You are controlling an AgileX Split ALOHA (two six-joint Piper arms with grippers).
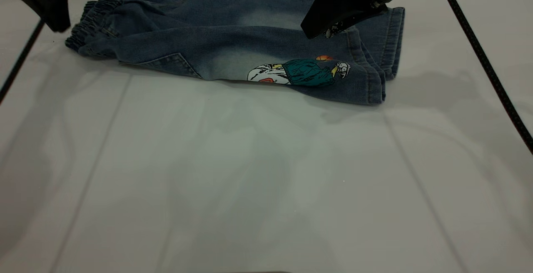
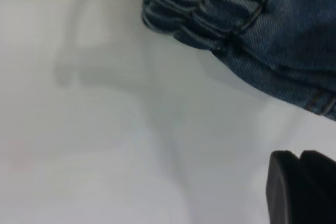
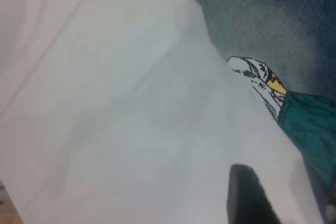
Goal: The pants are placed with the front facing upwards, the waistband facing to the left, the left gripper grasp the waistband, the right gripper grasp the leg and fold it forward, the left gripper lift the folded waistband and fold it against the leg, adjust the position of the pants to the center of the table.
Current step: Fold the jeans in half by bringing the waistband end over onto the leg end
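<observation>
Blue denim pants (image 1: 233, 44) lie folded lengthwise at the far side of the white table (image 1: 250, 181). The elastic waistband (image 1: 93, 19) points left and the leg hems (image 1: 383, 56) point right. A cartoon print (image 1: 300, 73) shows on the front leg. My left gripper (image 1: 58, 23) hangs just left of the waistband (image 2: 199, 9), shut and holding nothing (image 2: 300, 156). Over the leg ends my right gripper (image 1: 310, 31) hovers open and clear of the cloth. In the right wrist view one finger (image 3: 247, 192) shows beside the print (image 3: 262, 77).
A black cable (image 1: 483, 56) runs down the right side of the table and another (image 1: 21, 60) hangs at the left. The near half of the table holds only shadows and faint creases in the cover.
</observation>
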